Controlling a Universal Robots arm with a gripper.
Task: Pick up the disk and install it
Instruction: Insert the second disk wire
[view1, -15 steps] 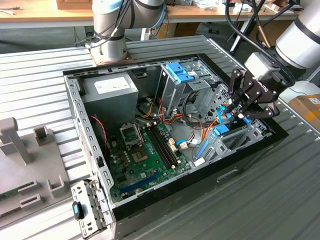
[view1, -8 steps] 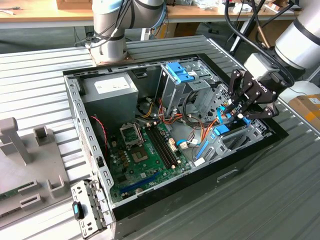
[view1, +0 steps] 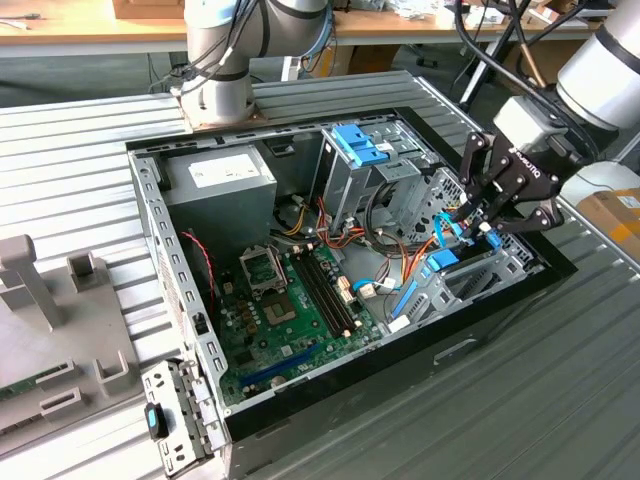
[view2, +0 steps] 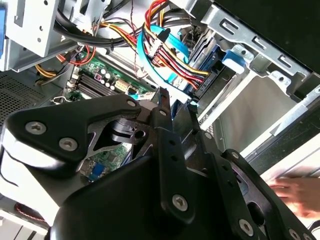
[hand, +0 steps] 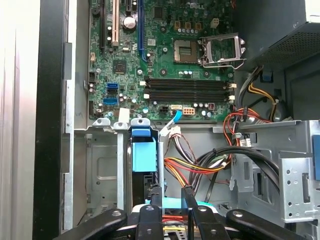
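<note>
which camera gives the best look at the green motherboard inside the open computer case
The first wrist view: the green motherboard faces the camera nearly whole, its sockets and slots plain. The exterior view shows the board at a slant; the second wrist view shows a strip behind cables.

Work surface: a ribbed grey metal table (view1: 90, 140) spreads beneath and around the gripper, its grooves running across the exterior view.
Furniture behind: a pale wooden bench (view1: 90, 30) runs along the back, well apart from the gripper, towards the exterior view's left.
Floor: a dark strip (view1: 75, 75) lies between bench and table.
Box: a brown cardboard carton (view1: 612, 215) sits just beside the gripper, on the exterior view's right.
Light: bright and even, with soft shadows.
</note>
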